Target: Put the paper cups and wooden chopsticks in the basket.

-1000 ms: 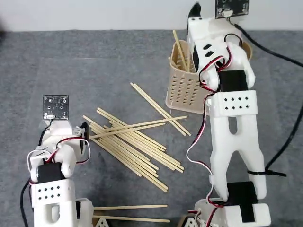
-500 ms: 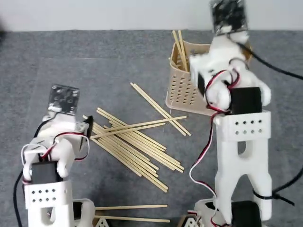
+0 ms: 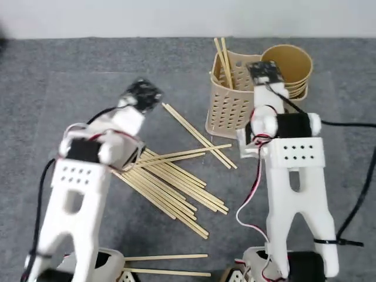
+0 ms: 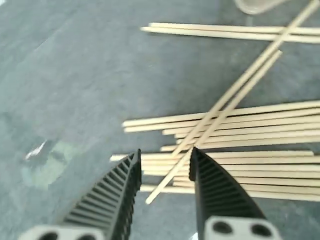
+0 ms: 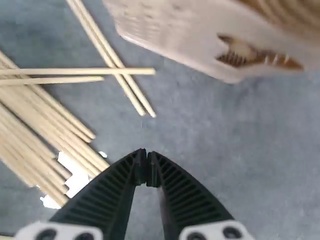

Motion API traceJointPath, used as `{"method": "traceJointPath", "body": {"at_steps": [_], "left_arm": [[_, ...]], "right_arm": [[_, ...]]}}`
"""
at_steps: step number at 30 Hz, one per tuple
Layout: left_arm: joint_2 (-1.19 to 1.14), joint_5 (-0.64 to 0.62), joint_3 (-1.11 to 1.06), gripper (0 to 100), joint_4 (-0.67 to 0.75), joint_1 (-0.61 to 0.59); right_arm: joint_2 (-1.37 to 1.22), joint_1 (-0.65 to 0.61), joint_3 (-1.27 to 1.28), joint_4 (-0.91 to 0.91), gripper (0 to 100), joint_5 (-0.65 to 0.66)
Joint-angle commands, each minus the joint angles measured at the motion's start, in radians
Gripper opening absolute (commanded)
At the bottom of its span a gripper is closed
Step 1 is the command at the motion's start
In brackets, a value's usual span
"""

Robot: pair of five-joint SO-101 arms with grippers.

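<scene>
1. Chopsticks beside the basket: bare pale wood, matt.
2. Basket: smooth perforated plastic.
3. Paper cups at the basket: matt paper.
4. Table cover: rough grey cloth.
5. Left gripper: ribbed black plastic.

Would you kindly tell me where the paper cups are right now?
In the high view the paper cups sit stacked at the table's far right, at the right side of the basket, just beyond the right arm.

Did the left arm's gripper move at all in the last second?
Yes. The left gripper swung away from the table's near edge, out over the chopstick pile, toward the basket.
</scene>
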State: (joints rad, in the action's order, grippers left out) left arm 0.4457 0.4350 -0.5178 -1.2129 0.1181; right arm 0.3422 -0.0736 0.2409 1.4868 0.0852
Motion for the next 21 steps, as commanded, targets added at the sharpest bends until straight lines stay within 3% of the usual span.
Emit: {"method": "traceJointPath", "body": {"at_steps": [1,8,21], "left_arm": [[-0.133,0.066,0.117,15,-0.008,0.075],[-0.459,0.089,0.286,23,-0.008,0.143],[-0.793,0.123,0.493,23,-0.005,0.201]], "right_arm": [[0.045,0.096,0.060,-0.102,1.0,0.005],[0.036,0.219,0.187,-0.282,1.0,-0.064],[0.036,0.222,0.201,-0.318,0.9,-0.095]]}}
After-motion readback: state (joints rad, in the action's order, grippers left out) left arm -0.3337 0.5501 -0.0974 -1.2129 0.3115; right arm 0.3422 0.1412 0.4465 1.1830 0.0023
